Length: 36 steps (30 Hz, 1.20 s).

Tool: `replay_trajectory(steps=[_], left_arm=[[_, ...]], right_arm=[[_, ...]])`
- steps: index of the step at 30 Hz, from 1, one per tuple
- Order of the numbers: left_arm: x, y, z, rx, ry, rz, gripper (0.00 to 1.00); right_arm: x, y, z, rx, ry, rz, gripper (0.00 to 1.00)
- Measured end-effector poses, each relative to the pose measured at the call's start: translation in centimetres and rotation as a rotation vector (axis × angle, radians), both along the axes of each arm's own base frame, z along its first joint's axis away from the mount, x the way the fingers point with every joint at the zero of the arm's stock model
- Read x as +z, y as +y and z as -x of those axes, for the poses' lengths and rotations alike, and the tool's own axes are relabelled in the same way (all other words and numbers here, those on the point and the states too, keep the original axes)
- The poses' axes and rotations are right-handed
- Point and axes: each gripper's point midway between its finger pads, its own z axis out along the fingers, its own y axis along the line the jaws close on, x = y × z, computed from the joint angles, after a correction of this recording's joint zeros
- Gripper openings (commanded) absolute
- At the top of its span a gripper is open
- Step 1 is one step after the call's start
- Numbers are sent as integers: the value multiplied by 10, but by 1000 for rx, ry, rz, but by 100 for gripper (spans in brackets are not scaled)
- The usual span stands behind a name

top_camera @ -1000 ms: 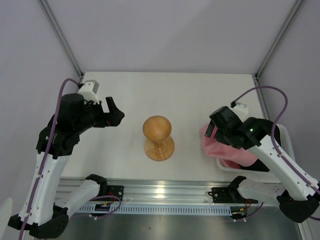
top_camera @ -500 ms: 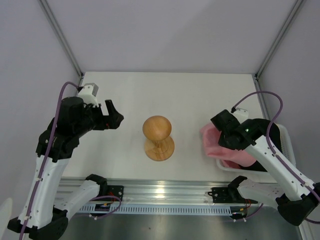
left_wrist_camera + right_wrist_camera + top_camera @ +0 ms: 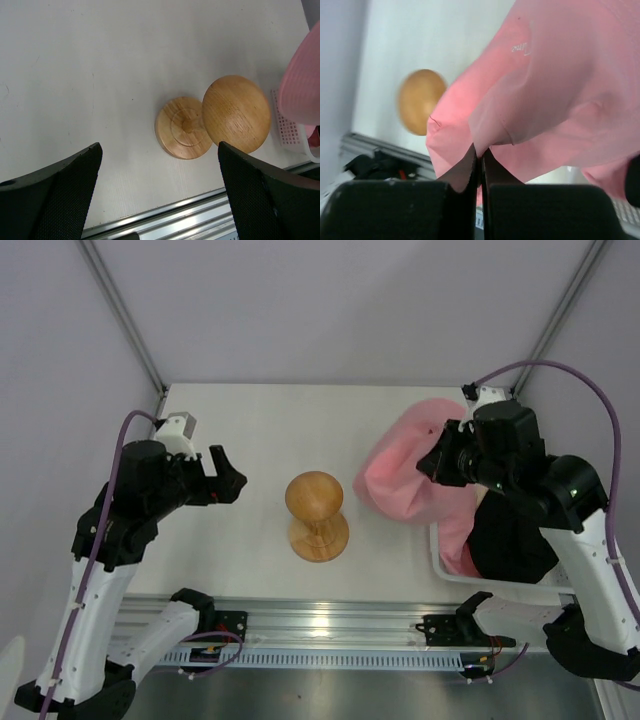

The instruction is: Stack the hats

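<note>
My right gripper [image 3: 437,462] [image 3: 480,150] is shut on a fold of the pink hat [image 3: 405,472] [image 3: 555,90]. The hat hangs lifted above the table's right side, between the basket and the wooden stand [image 3: 317,515]. Another pink hat still lies in the basket. A black hat [image 3: 512,537] lies inside the white basket [image 3: 560,585] under my right arm. My left gripper [image 3: 226,472] [image 3: 160,195] hovers open and empty left of the stand [image 3: 220,117]. No beige hat shows.
The round-topped stand sits upright at the table's middle. The perforated basket [image 3: 287,131] is at the right front edge. An aluminium rail [image 3: 320,625] runs along the near edge. Frame posts rise at the back corners.
My right gripper closed on the pink hat in the basket and lifted it up and back to the left, spreading the fabric. The left arm barely shifted.
</note>
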Motion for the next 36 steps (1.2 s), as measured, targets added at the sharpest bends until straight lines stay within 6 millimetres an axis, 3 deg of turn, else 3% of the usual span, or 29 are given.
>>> replay_trajectory(steps=[2, 4, 12, 22, 26, 29, 33, 34, 35, 36], left_arm=[[1, 0, 1, 0, -6, 2, 99], [0, 1, 3, 0, -10, 3, 99], [1, 6, 7, 17, -31, -1, 99], [-8, 10, 7, 40, -17, -14, 99], [-7, 12, 6, 53, -25, -12, 100], [-7, 12, 5, 58, -39, -6, 100], [-17, 11, 4, 64, -20, 3, 99], [-20, 9, 3, 61, -13, 6, 99], [-24, 7, 2, 59, -6, 13, 100], [-28, 6, 1, 57, 3, 21, 100]], right_arm=[[28, 18, -1, 85, -48, -59, 0], [40, 37, 0, 178, -73, -95, 0], [21, 95, 15, 463, 53, -154, 0], [41, 155, 36, 717, 22, -291, 0], [16, 177, 25, 742, 59, -250, 3], [-21, 183, 8, 718, 102, -178, 1], [-71, 176, -12, 664, 195, -118, 2], [-79, 174, -16, 652, 208, -109, 7], [-86, 171, -21, 635, 220, -98, 23], [-89, 168, -24, 622, 224, -93, 31]])
